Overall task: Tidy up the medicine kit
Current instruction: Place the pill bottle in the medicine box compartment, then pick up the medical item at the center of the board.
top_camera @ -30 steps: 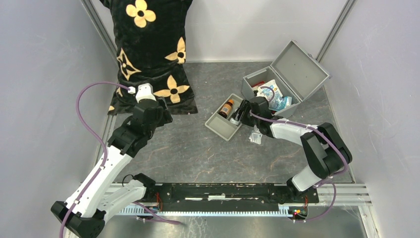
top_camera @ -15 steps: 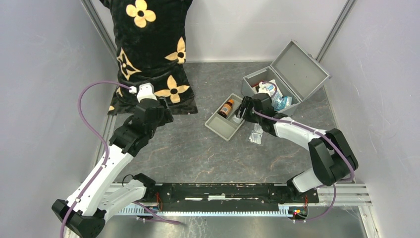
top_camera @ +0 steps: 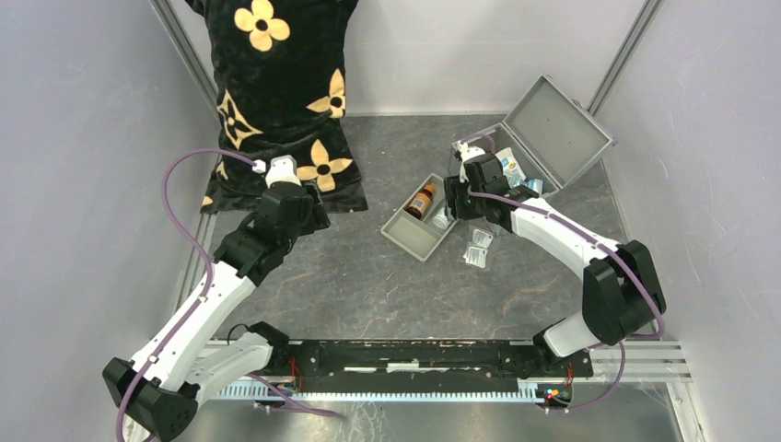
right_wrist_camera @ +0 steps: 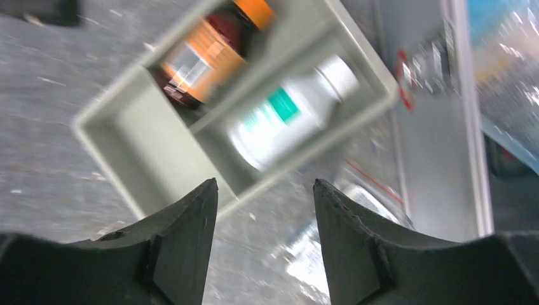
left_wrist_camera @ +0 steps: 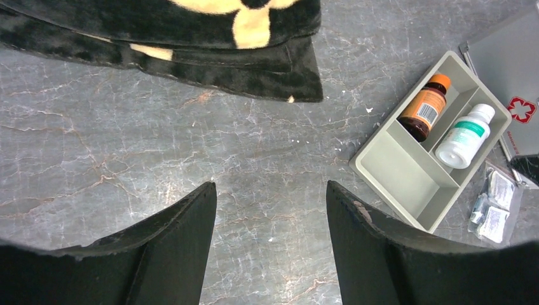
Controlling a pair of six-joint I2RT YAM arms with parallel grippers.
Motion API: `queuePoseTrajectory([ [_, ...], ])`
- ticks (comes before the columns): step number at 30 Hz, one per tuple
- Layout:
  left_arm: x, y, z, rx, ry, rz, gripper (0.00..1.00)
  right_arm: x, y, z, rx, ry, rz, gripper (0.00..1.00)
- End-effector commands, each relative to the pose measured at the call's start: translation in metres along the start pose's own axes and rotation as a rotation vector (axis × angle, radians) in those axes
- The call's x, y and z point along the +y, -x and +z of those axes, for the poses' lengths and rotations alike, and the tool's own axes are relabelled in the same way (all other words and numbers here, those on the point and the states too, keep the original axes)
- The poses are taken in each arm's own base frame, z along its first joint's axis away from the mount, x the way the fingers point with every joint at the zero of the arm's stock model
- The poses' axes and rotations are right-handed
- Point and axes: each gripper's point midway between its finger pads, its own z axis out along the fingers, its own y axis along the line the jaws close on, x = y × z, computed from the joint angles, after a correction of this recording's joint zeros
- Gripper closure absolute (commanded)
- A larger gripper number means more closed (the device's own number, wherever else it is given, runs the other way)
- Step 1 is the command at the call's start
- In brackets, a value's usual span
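Medicine kit (top_camera: 559,129): grey metal case, hinged lid open, leaning back, far right.

Medicine kit (top_camera: 556,130): 1, lid up. Red cross mark (left_wrist_camera: 521,109) on its front: 1.
Grey divided tray (left_wrist_camera: 407,185): 1, with 3 compartments, two narrow and one wider.
Bottles: 2, both lying in the tray, one to each narrow compartment. Amber bottle with orange cap (left_wrist_camera: 424,114): 1. White bottle with green label (left_wrist_camera: 469,135): 1.
Small white sachets on the table beside the tray: 2 seen, one (left_wrist_camera: 502,189) above the other (left_wrist_camera: 493,223), under clear wrap.
Packets inside the kit: blue and white, overlapping, number not readable.
Black cushion with gold flowers (top_camera: 276,101): 1.
Robot arms: 2, left arm (top_camera: 203,304) and right arm (top_camera: 562,239).
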Motion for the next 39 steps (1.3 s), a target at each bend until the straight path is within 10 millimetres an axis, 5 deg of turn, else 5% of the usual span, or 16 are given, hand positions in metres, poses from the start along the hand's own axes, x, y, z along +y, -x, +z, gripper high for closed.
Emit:
queuePoseTrajectory([
  [1,-0.011,0.005,0.004,-0.02,-0.05,-0.024,0.29,-0.052,-0.033,-0.035,0.096,-0.262,-0.035,0.36],
  [7,-0.016,0.001,0.01,-0.003,-0.062,-0.019,0.29,-0.078,-0.073,-0.053,0.141,-0.395,0.048,0.3],
  [13,-0.022,-0.002,0.014,0.011,-0.084,-0.023,0.3,-0.07,-0.096,-0.037,0.049,-0.362,0.305,0.29],
  [19,-0.021,-0.001,0.012,0.008,-0.084,-0.019,0.3,-0.077,-0.109,-0.02,0.066,-0.405,0.335,0.33],
  [30,-0.02,-0.001,0.012,0.011,-0.074,-0.015,0.3,-0.078,-0.132,-0.009,0.127,-0.394,0.306,0.56],
  [39,-0.02,-0.001,0.012,0.01,-0.077,-0.017,0.3,-0.075,-0.125,-0.013,0.109,-0.372,0.285,0.91],
])
